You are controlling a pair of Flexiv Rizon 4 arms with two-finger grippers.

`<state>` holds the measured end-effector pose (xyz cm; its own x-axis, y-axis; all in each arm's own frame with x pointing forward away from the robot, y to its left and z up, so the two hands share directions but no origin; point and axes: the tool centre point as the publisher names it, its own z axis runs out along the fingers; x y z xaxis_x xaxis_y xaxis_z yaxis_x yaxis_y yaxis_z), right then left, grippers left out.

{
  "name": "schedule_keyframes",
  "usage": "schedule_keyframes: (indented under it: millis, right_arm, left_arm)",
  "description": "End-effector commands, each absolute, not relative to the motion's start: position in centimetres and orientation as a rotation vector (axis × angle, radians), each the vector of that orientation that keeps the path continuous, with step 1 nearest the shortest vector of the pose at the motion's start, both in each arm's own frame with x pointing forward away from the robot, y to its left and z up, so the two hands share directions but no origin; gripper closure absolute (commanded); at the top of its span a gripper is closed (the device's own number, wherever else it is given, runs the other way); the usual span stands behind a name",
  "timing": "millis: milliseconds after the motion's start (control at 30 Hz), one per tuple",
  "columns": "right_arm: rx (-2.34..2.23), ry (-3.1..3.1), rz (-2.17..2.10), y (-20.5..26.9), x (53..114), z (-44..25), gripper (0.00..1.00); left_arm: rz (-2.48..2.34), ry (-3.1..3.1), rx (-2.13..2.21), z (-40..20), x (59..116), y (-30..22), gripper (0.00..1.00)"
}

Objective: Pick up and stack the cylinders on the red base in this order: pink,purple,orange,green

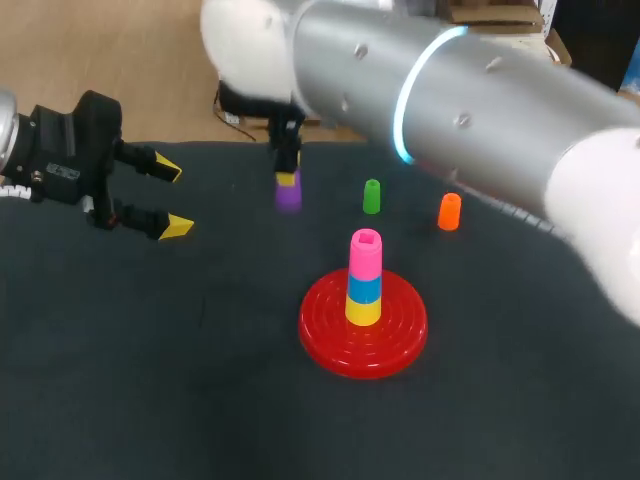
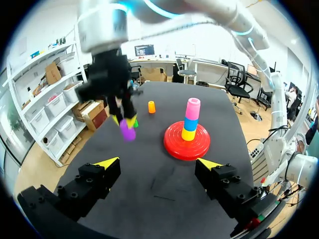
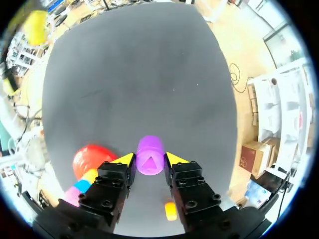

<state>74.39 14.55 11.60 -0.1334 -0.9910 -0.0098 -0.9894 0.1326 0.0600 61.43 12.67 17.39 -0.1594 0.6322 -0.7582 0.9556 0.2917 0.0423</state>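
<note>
The red base [image 1: 400, 345] sits mid-table with a yellow, a blue and a pink cylinder [image 1: 365, 250] stacked on its peg. Behind it and to the left is the purple cylinder [image 1: 289, 197], with my right gripper [image 1: 288, 181] holding it. In the right wrist view my right gripper [image 3: 149, 159] is shut on the purple cylinder [image 3: 149, 148], a yellow tip pressed on each side. The green cylinder [image 1: 372, 196] and the orange cylinder [image 1: 449, 211] stand upright further right. My left gripper [image 1: 172, 198] hangs open and empty at the left.
My right arm's thick silver link [image 1: 450, 100] crosses over the back of the table. The left wrist view shows my left gripper [image 2: 158, 163] well short of the red base [image 2: 172, 147]. Dark cloth lies bare in front of the base.
</note>
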Motion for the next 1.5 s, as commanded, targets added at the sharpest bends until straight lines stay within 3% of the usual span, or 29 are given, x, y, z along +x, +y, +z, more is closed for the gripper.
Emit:
schedule_keyframes:
  millis: [33,367,733,1133,1500]
  right_arm:
    - [2.119,-2.354,-0.035,11.1,70.1,17.0,1.00]
    - [2.224,-2.312,0.051,5.8,62.4,22.1,1.00]
    - [2.245,-2.316,0.137,1.9,57.8,20.3,1.00]
    - [2.354,-2.282,0.156,1.2,56.3,21.8,1.00]
    - [2.413,-2.134,0.164,3.4,56.6,20.5,1.00]
  left_arm:
    - [-0.604,1.874,1.419,17.2,61.4,12.8,0.00]
    - [-0.604,1.874,1.419,17.2,61.4,12.8,0.00]
    - [-0.604,1.874,1.419,17.2,61.4,12.8,0.00]
    - [-0.604,1.874,1.419,17.2,61.4,12.8,0.00]
    - [-0.604,1.874,1.419,17.2,61.4,12.8,0.00]
